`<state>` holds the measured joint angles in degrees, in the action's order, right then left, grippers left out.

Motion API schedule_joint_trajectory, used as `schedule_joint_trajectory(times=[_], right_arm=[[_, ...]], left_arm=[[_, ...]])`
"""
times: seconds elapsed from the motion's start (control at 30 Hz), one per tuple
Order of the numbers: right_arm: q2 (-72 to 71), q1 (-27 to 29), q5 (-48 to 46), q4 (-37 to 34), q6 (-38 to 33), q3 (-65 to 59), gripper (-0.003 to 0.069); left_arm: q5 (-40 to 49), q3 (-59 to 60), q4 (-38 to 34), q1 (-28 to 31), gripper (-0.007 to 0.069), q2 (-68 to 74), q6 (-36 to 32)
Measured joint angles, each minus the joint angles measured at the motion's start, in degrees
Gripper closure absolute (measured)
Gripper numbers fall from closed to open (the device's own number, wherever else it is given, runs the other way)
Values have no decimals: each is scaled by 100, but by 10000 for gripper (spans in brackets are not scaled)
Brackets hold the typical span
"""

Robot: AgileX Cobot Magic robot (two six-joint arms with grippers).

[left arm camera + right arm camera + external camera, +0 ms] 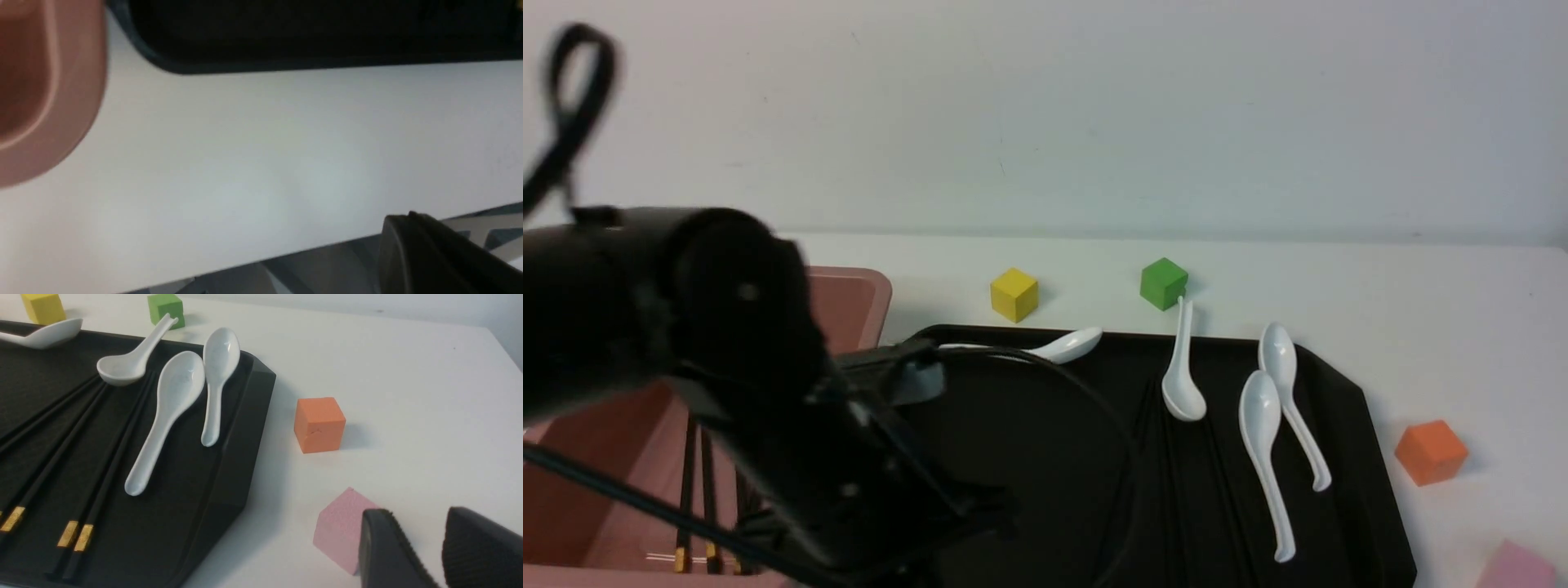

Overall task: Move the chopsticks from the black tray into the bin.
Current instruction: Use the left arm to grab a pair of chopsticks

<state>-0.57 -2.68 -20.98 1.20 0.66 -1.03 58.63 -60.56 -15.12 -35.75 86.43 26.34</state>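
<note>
- Surface: a white table [1421, 286] against a pale wall [1045, 122].
- Right gripper [437, 555]: ribbed fingers [388, 551] slightly apart with nothing between them, lower right of its wrist view, above the pink block [339, 531].
- Left gripper [421, 241]: only one dark finger shows, lower right of its wrist view, so I cannot tell its spread. No load is seen.
- Left arm [727, 367]: fills the lower left of the front view, across the bin [849, 302].
- The chopsticks [109, 469]: several lie side by side on the black tray [241, 428]; more lie inside the bin.
- Judgement: transfer partly done, with the next pickup still to come.
- Requirement: a low, narrow pinch near a gold band, clear of the white spoon [122, 369] at the tips.
</note>
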Motion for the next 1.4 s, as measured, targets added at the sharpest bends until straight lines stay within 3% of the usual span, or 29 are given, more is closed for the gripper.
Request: schedule_joint_trajectory(times=[0.23,0.27,0.4,0.53,0.63,1.1,1.2,1.37,1.4], right_arm=[[0,0,0,0,0,0,419],[0,0,0,0,0,0,419],[0,0,0,0,0,0,419],[0,0,0,0,0,0,419],[0,0,0,0,0,0,419],[0,0,0,1,0,0,419],[0,0,0,1,0,0,419],[0,0,0,1,0,0,419],[0,0,0,1,0,0,419]], left_arm=[[-401,-711,686,-664,456,920,554],[-524,-845,735,-729,389,1142,581],[-686,-1189,735,-751,250,1731,564],[-678,-1652,735,-751,176,2232,408],[-676,-2006,785,-751,165,2512,354],[-965,-2395,905,-751,174,3324,-131],[-879,-2424,965,-751,241,3353,-138],[-562,-2437,1066,-745,548,3357,-142],[-528,-2437,1029,-745,555,3338,-129]])
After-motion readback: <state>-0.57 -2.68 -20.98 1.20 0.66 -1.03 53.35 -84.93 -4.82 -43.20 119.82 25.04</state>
